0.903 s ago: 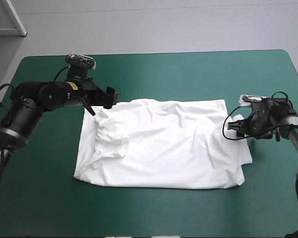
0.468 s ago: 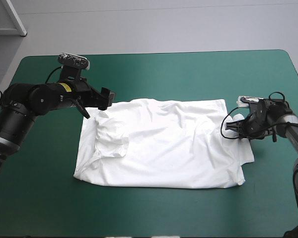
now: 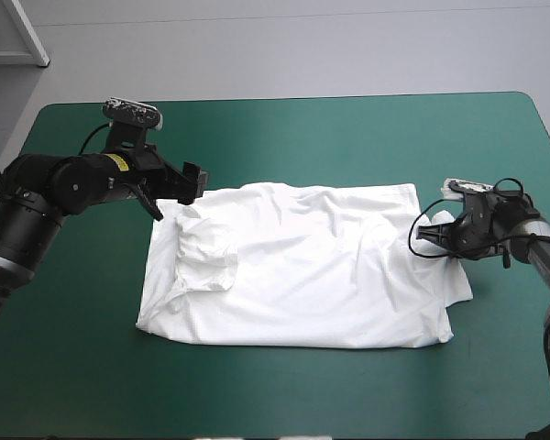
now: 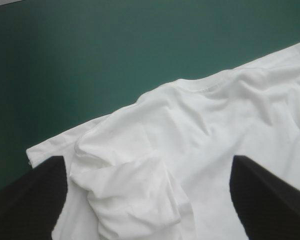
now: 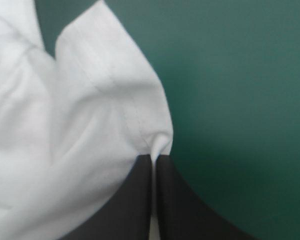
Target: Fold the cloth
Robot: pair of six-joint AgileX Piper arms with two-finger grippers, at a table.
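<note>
The left end effector (image 3: 177,192) hangs over the T-shirt's far left corner, its black fingers spread wide, with a rumpled fold (image 4: 130,195) of the cloth lying well below them. The white T-shirt (image 3: 302,270) lies spread mostly flat across the middle of the teal-green surface (image 3: 330,137). At its right edge the right end effector (image 3: 425,235) pinches a raised bit of hem, fingers all but meeting on it.

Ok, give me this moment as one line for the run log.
T-shirt: spread flat on table, left sleeve folded in | left gripper: open, at its far left corner | right gripper: shut on its right edge
</note>
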